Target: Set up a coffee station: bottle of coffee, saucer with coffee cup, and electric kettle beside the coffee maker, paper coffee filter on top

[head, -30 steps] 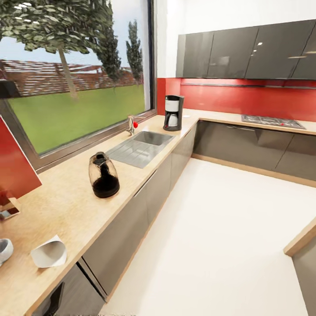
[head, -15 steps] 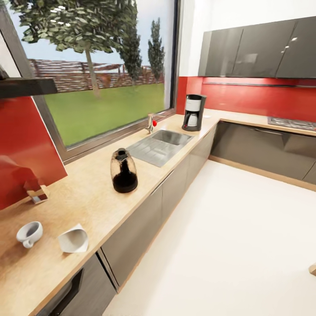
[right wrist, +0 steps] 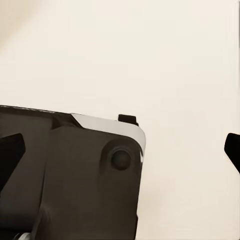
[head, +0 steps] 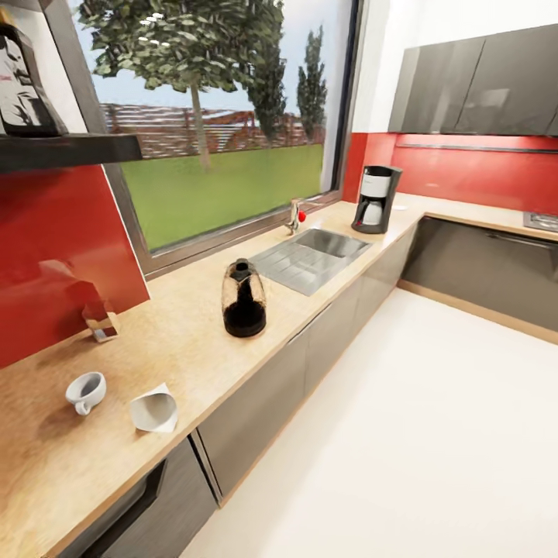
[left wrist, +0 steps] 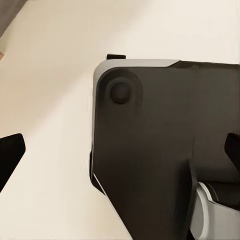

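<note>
Kettle (head: 244,299) stands mid-frame on the desk (head: 178,341), coffee maker (head: 375,199) far toward upper right; whether either claw is clenched I cannot tell.

No lettering could be read anywhere in the kitchen; the printed label on the coffee bottle (head: 22,81) on the shelf (head: 70,149) was too blurred.
</note>
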{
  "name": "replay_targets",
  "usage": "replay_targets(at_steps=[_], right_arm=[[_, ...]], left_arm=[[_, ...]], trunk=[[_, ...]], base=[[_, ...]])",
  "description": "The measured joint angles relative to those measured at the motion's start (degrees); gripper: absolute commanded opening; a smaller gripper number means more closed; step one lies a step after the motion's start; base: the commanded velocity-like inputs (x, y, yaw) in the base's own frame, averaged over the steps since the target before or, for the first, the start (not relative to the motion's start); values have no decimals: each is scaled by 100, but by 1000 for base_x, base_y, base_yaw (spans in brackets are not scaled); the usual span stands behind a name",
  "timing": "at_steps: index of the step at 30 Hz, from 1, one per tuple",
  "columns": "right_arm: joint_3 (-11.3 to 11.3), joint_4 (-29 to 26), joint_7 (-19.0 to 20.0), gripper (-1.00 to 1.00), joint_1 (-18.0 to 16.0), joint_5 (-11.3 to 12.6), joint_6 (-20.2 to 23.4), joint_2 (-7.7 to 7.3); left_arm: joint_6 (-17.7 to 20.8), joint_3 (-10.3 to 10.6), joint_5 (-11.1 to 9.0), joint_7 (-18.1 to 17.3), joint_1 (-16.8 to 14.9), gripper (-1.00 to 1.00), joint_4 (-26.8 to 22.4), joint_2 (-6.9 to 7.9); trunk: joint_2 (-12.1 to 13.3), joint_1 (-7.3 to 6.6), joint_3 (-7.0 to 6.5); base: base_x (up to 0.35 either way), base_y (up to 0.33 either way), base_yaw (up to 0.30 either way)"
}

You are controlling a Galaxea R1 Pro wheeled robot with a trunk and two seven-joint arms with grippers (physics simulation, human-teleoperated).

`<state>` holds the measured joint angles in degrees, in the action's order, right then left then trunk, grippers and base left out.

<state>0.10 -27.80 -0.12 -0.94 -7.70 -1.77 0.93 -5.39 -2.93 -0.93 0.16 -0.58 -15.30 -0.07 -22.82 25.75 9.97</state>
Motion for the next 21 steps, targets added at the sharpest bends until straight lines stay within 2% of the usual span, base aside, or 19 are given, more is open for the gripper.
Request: replay_targets(at_steps=[5, 8, 14, 21], right_arm=[[9, -9, 23, 100, 1, -6, 6, 4], [13, -9, 18, 100, 0, -2, 2, -5], [5, -2, 4, 100, -1, -4, 4, 0], [1, -2, 4, 100, -1, -8, 4, -3]], left_arm=[[-65, -5, -2, 9, -1, 100, 6, 0], [-67, -10, -2, 16, 0, 100, -11, 0], [-81, -11, 2, 15, 1, 100, -29, 0], [-91, -6, 6, 32, 1, 100, -31, -7]], trunk=[[0, 0, 1], [-1, -1, 1], [0, 1, 1], [0, 2, 1]], base=[[91, -253, 11], [38, -76, 38], [-7, -21, 252], [-106, -187, 273]])
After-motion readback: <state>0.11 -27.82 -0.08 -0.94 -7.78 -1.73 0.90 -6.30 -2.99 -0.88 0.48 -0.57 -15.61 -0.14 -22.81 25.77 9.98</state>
